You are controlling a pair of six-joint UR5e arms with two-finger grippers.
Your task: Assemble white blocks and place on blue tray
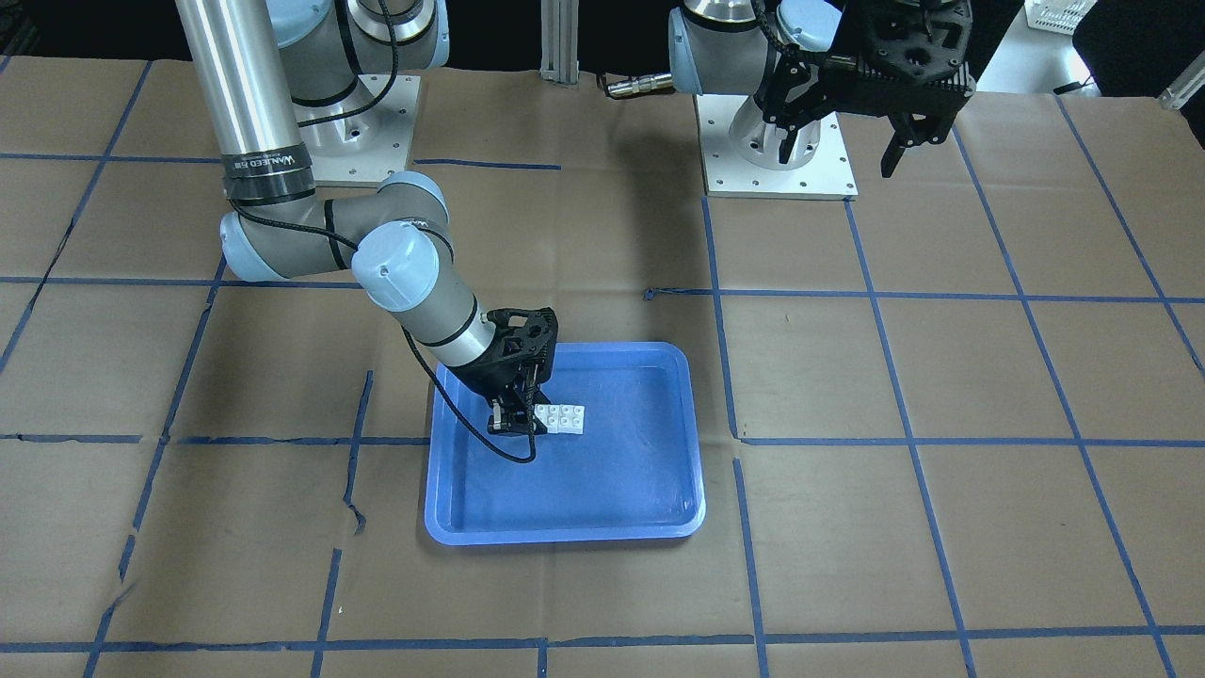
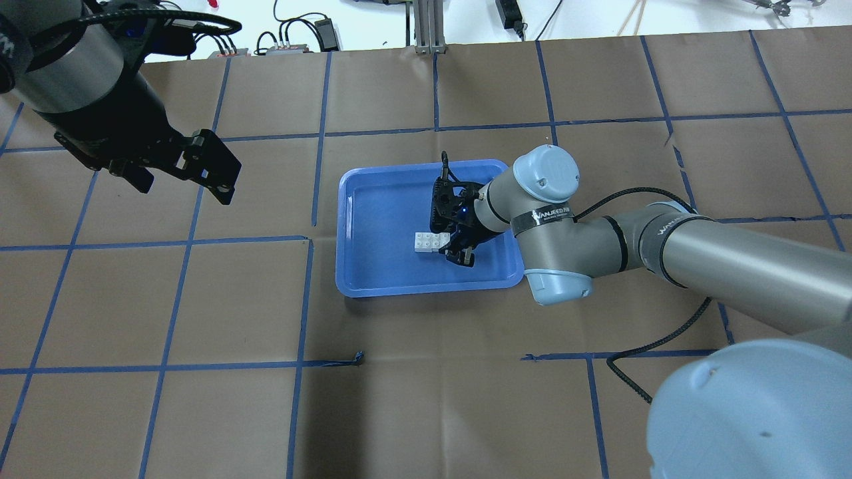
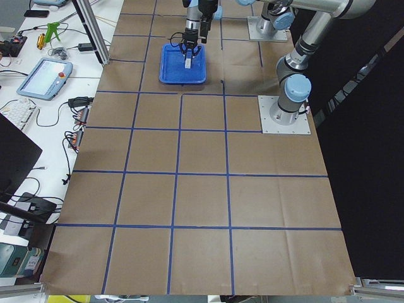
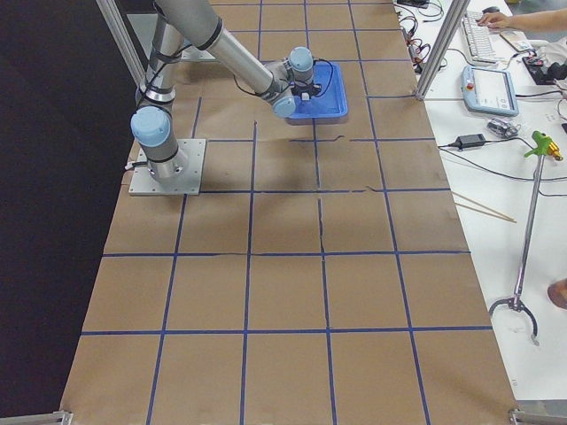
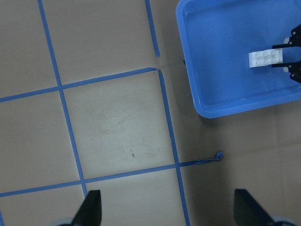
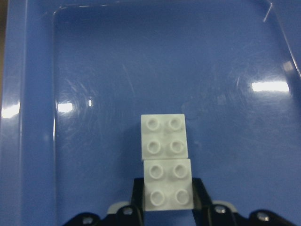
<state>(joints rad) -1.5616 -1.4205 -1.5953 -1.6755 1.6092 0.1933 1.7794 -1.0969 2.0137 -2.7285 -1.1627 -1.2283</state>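
Observation:
The two white blocks [image 1: 565,418] lie end to end, touching, on the floor of the blue tray [image 1: 565,537]. In the right wrist view the far block [image 6: 164,136] is free and the near block [image 6: 168,188] sits between my right fingers. My right gripper [image 1: 525,421] is low in the tray, shut on the near block. The blocks [image 2: 423,242] and right gripper [image 2: 447,245] also show from overhead. My left gripper [image 2: 183,183] hangs high over the table's left side, open and empty, its fingertips wide apart in the left wrist view [image 5: 169,209].
The table is covered in brown paper with a blue tape grid [image 2: 313,239]. The arm bases [image 1: 777,151] stand at the robot's edge of the table. Operators' benches with a keyboard and a pendant [image 4: 492,88] run along the far side. The right arm's cable [image 2: 639,359] trails over the table.

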